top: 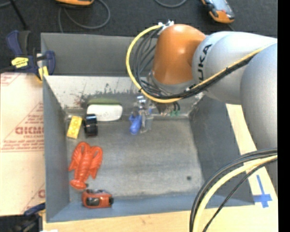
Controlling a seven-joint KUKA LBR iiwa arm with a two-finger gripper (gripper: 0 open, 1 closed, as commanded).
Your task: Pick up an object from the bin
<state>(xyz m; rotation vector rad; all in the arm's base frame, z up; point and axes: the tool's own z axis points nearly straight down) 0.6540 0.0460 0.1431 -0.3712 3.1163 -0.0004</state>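
Note:
My gripper (144, 116) hangs below the orange-covered wrist, at the back of the bin near the middle of the far wall. A small blue thing (134, 125) sits right against its left side at tip height; whether it is gripped or just resting on the floor there cannot be made out. To the left, along the back wall, lies a white oblong thing with a green top edge (104, 112). A small black cylinder (91, 125) stands just in front of its left end.
A yellow block (74, 127) lies by the left wall. A red toy lobster (85, 164) lies further forward on the left, and a red and black toy car (96, 199) sits in the front left corner. The arm covers the bin's back right.

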